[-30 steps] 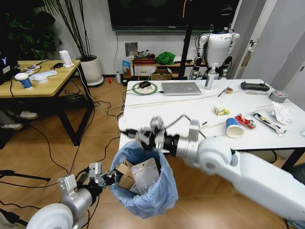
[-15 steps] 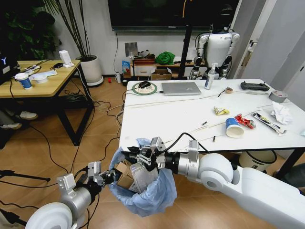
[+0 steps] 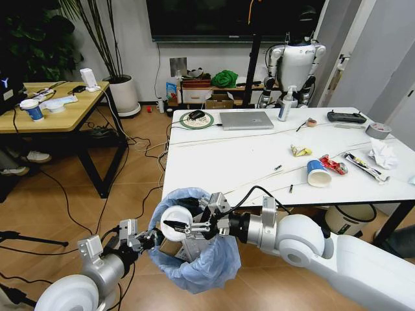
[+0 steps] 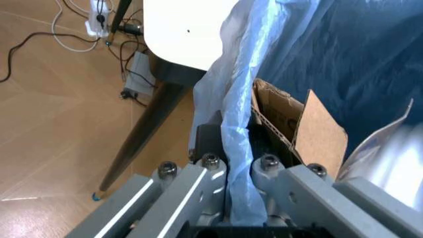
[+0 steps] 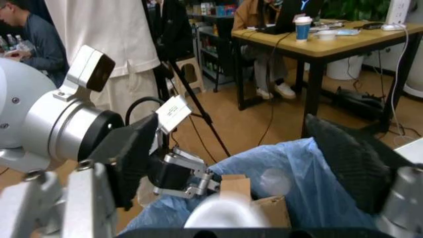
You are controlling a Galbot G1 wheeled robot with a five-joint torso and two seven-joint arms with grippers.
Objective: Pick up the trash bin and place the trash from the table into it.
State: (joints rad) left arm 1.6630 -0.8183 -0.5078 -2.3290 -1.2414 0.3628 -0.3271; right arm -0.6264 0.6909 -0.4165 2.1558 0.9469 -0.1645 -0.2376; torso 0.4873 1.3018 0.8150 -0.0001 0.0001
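No lettering, number or brand can be made out anywhere, except a Y-shaped logo on the black screen at the wooden desk. The white tag [image 5: 174,112] clipped on the grey robot arm beside the light-blue plastic bag of the small round trash bin [image 5: 297,188] may carry print, but it is too faint to read. The blue-and-white paper cup [image 3: 318,173] on the white veined table [image 3: 220,162] shows no legible marking either.

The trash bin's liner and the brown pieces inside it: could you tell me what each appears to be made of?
The liner of the trash bin looks like thin translucent plastic film, pale blue, glossy and wrinkled, with loose folds pinched by the left hand. The brown pieces seem to be corrugated cardboard: matte, stiff, with a fluted edge showing.
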